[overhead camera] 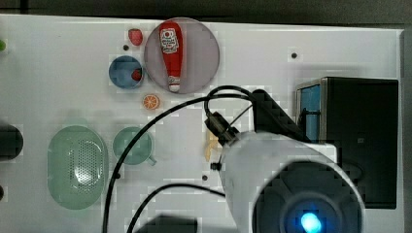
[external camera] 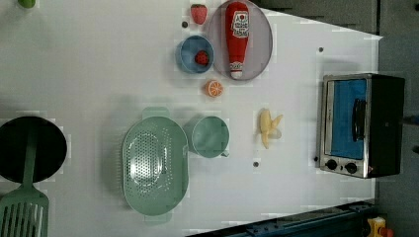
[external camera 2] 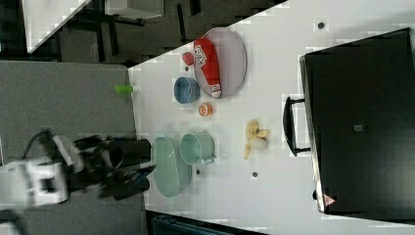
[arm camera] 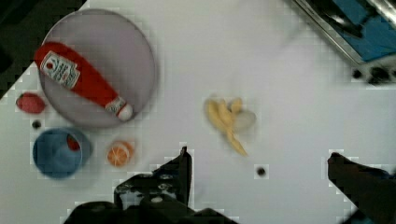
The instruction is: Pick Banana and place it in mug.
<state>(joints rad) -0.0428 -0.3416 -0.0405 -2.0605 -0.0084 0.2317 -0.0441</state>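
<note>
With fingers spread wide, claw (arm camera: 257,161) holding nothing, high above the table

In the top view, the arm (overhead camera: 286,179) covers most of the banana (overhead camera: 210,148); a cable (overhead camera: 145,131) crosses the mug (overhead camera: 132,144). The left view's lower edge crops the spatula (external camera: 22,212).

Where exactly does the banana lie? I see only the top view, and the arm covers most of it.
Observer: In the left view the banana lies whole on the table, between the mug and the toaster oven, touching neither.
Operator: Is the mug empty?
Observer: Yes, the left view shows nothing inside it.
Operator: Are the jaws ready?
Observer: In the wrist view the gripper has its jaws wide open, with nothing between them.
</note>
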